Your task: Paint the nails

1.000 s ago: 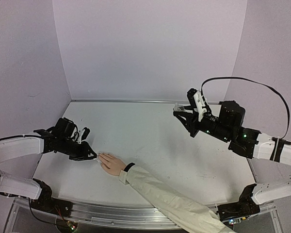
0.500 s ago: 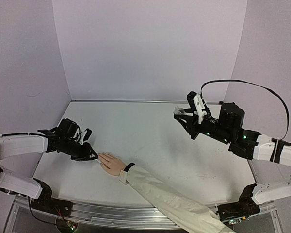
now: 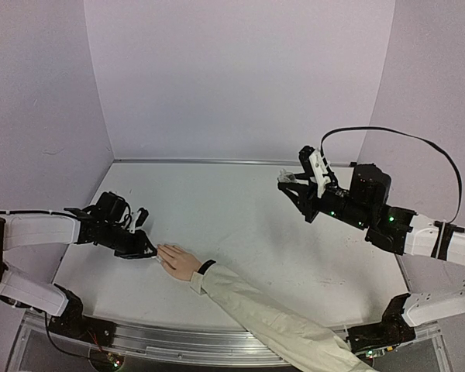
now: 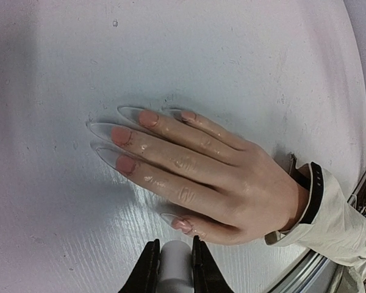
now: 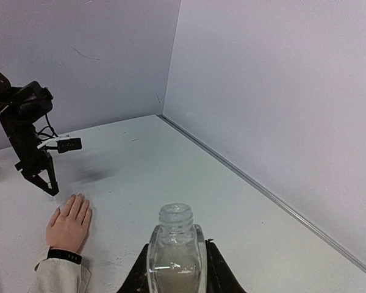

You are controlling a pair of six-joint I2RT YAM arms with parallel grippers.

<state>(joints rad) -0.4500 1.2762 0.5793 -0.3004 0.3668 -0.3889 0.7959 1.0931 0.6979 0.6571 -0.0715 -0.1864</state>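
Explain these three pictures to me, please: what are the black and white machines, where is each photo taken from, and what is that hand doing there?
The machines are two robot arms fixed at the near edge of a white table. Each ends in a two-finger gripper. The wide picture comes from a camera above and behind them. The other two come from small cameras on the wrists, looking along the fingers.

A hand in a cream sleeve with a black wristband lies palm down on the table. Its long nails are what is to be painted.

The left gripper, close beside the hand, is shut on a small white cylinder, probably the brush handle. The right gripper, raised over the table's right side, is shut on an open glass bottle.
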